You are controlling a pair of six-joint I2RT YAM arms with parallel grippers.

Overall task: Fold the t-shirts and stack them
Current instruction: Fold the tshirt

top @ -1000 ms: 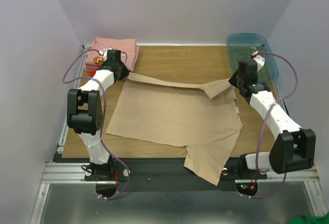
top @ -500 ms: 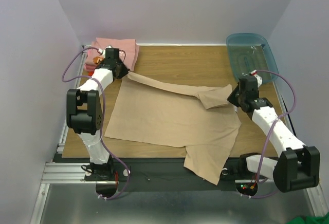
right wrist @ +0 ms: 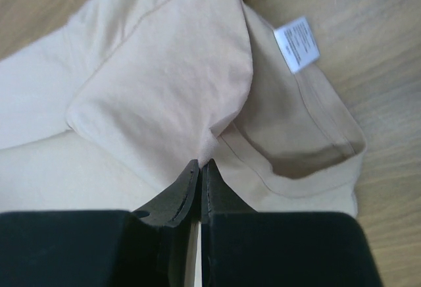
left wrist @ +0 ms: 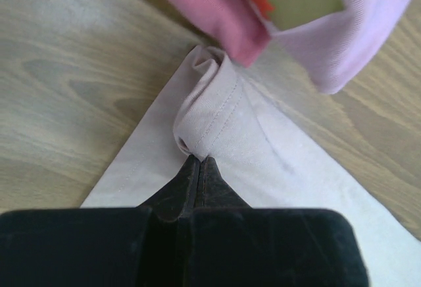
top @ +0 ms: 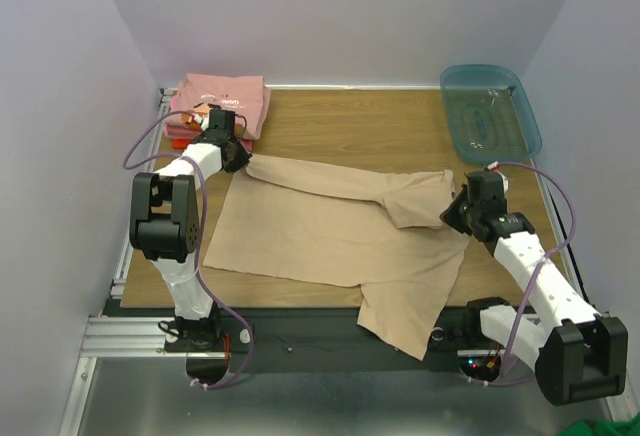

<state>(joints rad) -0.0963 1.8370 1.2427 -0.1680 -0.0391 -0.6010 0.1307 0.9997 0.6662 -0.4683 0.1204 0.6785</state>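
Tan t-shirt (top: 340,231): left tool (left wrist: 199,160) clamped on hem, right tool (right wrist: 199,165) seemingly clamped on fold.

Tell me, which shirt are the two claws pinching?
The tan t-shirt, spread across the table; the pink t-shirt and the red-orange t-shirt sit stacked in the far left corner, ungripped.

Wears white shells on the left arm (top: 192,161) and right arm (top: 535,274) between bulky black joint housings, trails a looping purple cable (top: 134,142) beside each, ends in matte black fingers (left wrist: 174,198), and glows with tiny red and green lights (top: 480,364) at the right base.
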